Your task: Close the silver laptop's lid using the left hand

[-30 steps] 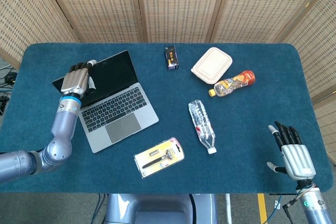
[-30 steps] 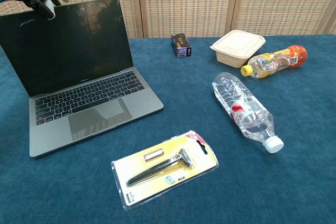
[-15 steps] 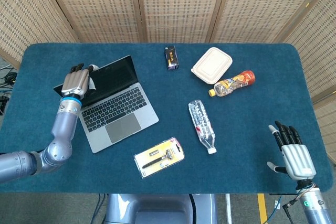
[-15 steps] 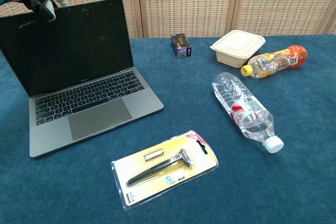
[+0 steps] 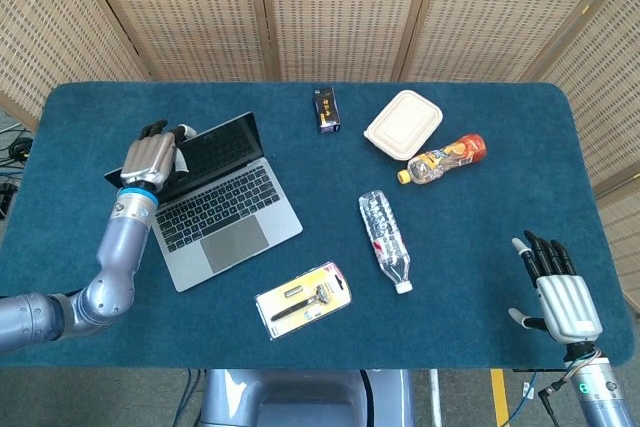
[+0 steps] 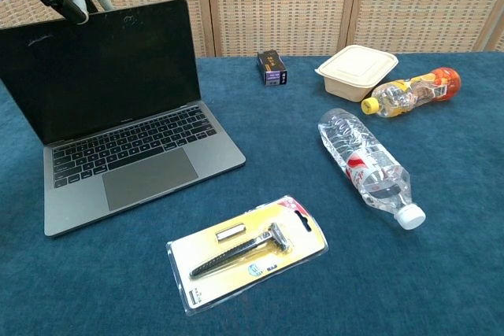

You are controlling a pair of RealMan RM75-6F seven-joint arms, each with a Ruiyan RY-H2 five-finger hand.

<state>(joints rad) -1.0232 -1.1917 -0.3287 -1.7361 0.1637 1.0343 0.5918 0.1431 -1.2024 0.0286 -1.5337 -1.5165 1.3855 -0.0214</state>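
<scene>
No words, brand names or numbers can be read anywhere. The clear water bottle [image 6: 370,168] has a red and white label, but its print is too small to make out. The orange drink bottle [image 6: 411,90], far to the right, has a bright picture label — no letters show. The yellow razor pack [image 6: 248,252], near the front, has tiny print and a small blue-green mark that stay blurry. The little dark box [image 6: 272,67] at the far side has a purple label — unreadable. The laptop [image 6: 118,116] keys are too small to read.
</scene>
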